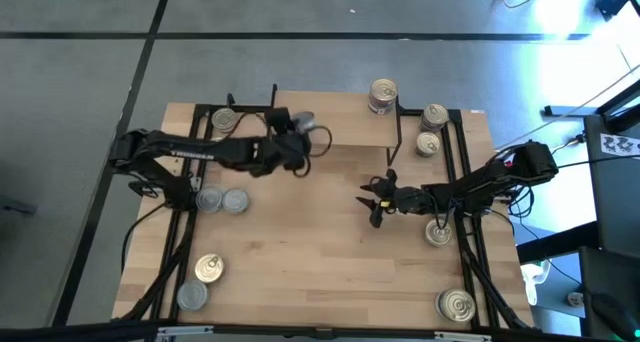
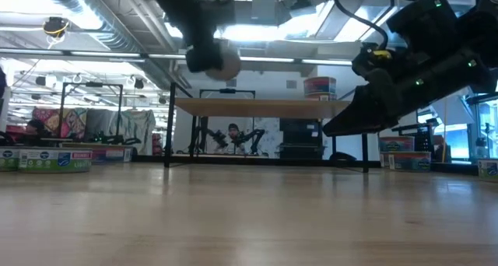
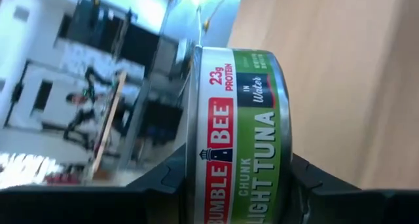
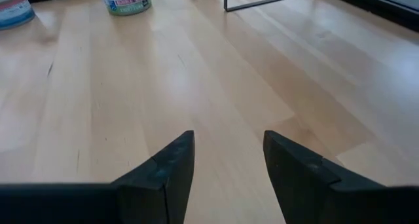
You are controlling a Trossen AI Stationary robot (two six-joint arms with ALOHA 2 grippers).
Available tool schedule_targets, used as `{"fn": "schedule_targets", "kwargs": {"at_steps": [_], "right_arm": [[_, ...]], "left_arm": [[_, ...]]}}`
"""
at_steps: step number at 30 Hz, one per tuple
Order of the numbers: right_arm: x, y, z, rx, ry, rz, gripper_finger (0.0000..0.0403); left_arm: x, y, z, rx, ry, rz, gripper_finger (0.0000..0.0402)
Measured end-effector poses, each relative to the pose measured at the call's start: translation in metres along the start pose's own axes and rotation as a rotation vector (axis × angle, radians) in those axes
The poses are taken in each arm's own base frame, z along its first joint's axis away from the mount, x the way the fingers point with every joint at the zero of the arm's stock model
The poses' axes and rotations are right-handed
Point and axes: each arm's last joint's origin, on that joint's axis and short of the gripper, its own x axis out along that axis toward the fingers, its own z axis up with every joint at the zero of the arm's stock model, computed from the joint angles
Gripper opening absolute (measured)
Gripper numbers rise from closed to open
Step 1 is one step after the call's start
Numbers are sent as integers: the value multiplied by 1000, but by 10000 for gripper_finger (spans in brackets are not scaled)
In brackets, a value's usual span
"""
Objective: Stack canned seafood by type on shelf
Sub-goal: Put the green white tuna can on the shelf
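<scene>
The left end effector [image 1: 303, 122] grips a small round green-labelled tuna tin [image 3: 239, 135] between its dark fingers [image 3: 167, 175], holding it in the air near the left end of the low light-wood shelf on thin black legs [image 1: 355, 130]. Two tins, stacked one on the other, stand on that shelf. The right end effector [image 1: 372, 208] hangs low over the pale wooden bench [image 1: 300, 252], fingers parted around nothing. Other tins [image 1: 222, 200] sit about the bench.
</scene>
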Motion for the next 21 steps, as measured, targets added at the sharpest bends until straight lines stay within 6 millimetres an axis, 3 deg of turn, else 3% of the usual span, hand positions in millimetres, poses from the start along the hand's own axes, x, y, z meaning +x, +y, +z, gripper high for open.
{"fn": "schedule_targets", "kwargs": {"at_steps": [2, 11, 21], "right_arm": [[0, 0, 0, -4, 2, -1, 182], [0, -1, -2, -42, 17, -30, 182], [0, -3, -6, -58, 50, -42, 182]], "left_arm": [[9, 3, 2, 12, 37, 10, 132], [34, 32, 46, 86, 209, -5, 133], [66, 29, 29, 97, 366, -86, 131]]}}
